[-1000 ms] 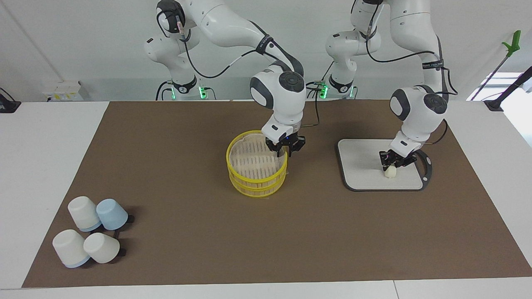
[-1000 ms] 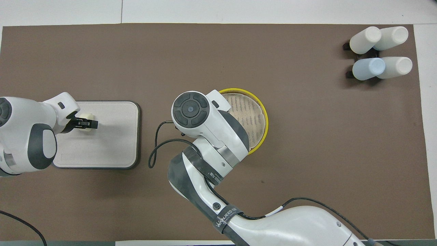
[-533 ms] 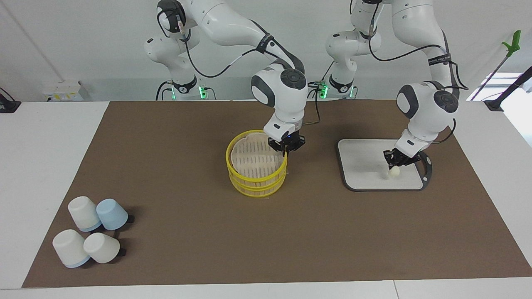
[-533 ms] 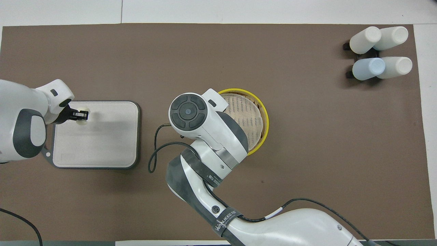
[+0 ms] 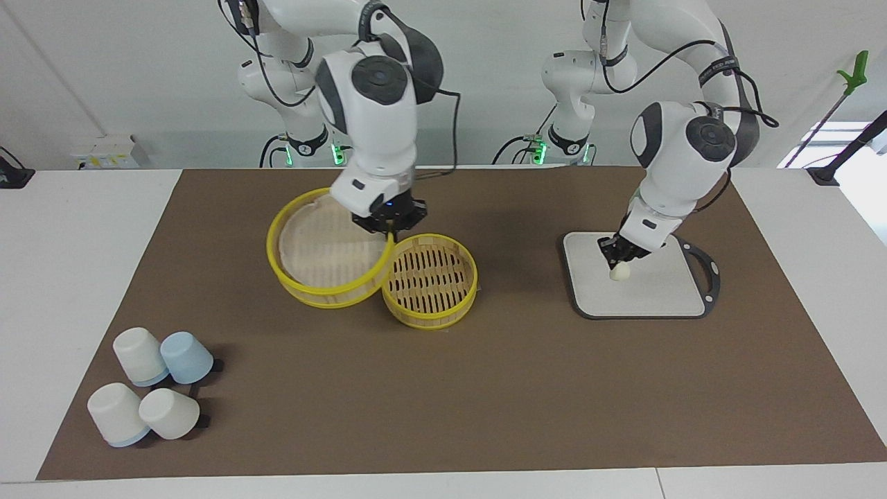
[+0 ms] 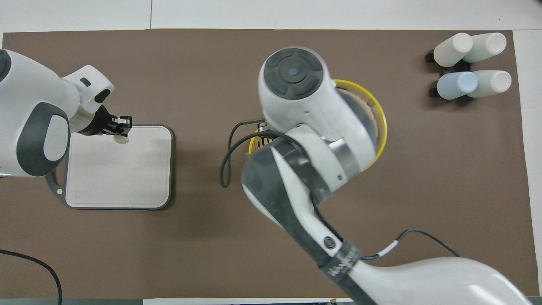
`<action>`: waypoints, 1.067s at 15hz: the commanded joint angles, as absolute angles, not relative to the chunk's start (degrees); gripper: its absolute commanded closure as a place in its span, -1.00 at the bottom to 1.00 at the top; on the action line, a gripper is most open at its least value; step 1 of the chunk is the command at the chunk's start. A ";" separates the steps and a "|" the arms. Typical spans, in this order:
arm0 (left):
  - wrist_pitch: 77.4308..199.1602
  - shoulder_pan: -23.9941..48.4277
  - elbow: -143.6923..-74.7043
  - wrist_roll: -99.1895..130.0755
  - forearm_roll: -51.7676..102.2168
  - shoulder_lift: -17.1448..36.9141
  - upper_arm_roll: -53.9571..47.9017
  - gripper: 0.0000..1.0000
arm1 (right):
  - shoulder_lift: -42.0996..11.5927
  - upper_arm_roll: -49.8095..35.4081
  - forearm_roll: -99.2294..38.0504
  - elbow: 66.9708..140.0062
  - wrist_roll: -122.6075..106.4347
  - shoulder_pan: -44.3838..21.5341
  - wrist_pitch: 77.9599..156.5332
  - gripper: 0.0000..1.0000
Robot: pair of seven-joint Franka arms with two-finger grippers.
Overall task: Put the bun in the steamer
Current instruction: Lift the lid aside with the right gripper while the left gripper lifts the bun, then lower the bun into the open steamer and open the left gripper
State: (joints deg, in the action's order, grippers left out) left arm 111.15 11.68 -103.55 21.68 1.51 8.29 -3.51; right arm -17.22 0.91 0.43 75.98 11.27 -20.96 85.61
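My right gripper (image 5: 388, 227) is shut on the rim of the steamer's yellow-rimmed top piece (image 5: 312, 246) and holds it tilted in the air beside the steamer basket (image 5: 429, 278), toward the right arm's end. The basket stands uncovered on the mat, its slatted floor bare. In the overhead view my right arm hides its gripper and most of the basket (image 6: 254, 142); the top piece's rim (image 6: 382, 123) shows. My left gripper (image 5: 619, 260) is shut on the bun (image 5: 619, 273) and holds it high above the grey board (image 5: 658, 294). The bun (image 6: 123, 139) and left gripper (image 6: 121, 126) also show from overhead.
The grey board (image 6: 118, 178) with its dark handle lies toward the left arm's end. Several white and blue cups (image 5: 152, 384) lie at the right arm's end, farthest from the robots, also in the overhead view (image 6: 470, 63). A brown mat (image 5: 527, 388) covers the table.
My right gripper has lifted the top piece off the basket and carried it toward the right arm's end. My left gripper has raised the bun off the board and moved it toward the steamer.
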 commanded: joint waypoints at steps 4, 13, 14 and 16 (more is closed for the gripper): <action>120.64 31.35 -102.65 48.13 1.76 11.32 -2.90 0.74 | -9.32 0.26 0.52 87.35 -21.96 2.89 82.53 1.00; 135.70 41.13 -104.50 60.46 -3.78 23.20 -2.81 0.56 | -4.22 0.26 2.11 99.58 -22.59 2.82 91.14 1.00; 136.49 41.39 -105.20 60.99 -3.95 23.29 -2.73 0.48 | -4.22 0.26 2.11 99.67 -22.59 2.73 91.58 1.00; 136.58 41.40 -105.38 61.00 -3.96 23.20 -2.73 -0.20 | -4.22 0.26 2.11 99.67 -22.59 2.72 91.84 1.00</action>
